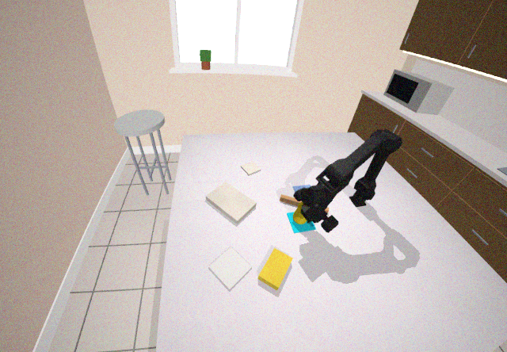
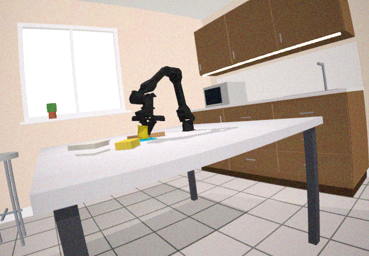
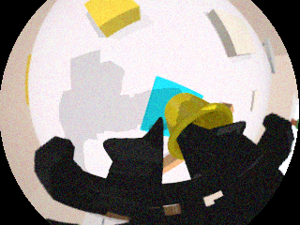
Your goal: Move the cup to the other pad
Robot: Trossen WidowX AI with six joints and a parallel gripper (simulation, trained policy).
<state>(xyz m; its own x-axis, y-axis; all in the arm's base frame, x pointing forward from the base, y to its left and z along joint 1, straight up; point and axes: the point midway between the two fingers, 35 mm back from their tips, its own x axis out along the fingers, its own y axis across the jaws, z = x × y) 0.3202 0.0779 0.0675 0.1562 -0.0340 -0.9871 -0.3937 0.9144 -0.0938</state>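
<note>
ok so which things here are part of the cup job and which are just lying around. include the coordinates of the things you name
Part of the job:
- yellow cup (image 1: pixel 299 218) (image 2: pixel 142 132) (image 3: pixel 180 110)
- cyan pad (image 1: pixel 302 227) (image 2: pixel 148 139) (image 3: pixel 152 110)
- blue pad (image 1: pixel 300 187)

Just lying about:
- yellow block (image 1: pixel 275 268) (image 2: pixel 127 143) (image 3: pixel 112 16)
- beige slab (image 1: pixel 230 201) (image 2: pixel 89 145) (image 3: pixel 233 33)
- flat white square (image 1: pixel 230 268) (image 2: pixel 93 151)
- small cream tile (image 1: pixel 249 168)

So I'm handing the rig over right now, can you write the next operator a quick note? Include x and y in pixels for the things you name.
Gripper (image 1: pixel 307 213) (image 2: pixel 149 132) (image 3: pixel 166 119): shut on the cup's wall, one finger inside the rim.
Cup (image 1: pixel 299 216) (image 2: pixel 142 131) (image 3: pixel 180 107): low at the cyan pad (image 1: pixel 302 227) (image 2: pixel 149 139) (image 3: pixel 152 112); whether it bears fully on it, I can't tell.
Blue pad (image 1: pixel 300 187): beyond the wooden bar (image 1: pixel 288 200) (image 2: pixel 157 134) (image 3: pixel 172 163), partly hidden by the arm.
Done: cup is at the cyan pad, away from the blue one.
Left: confirm it is seated, let go, back off gently.
Marbles: none visible in or outside the cup.
</note>
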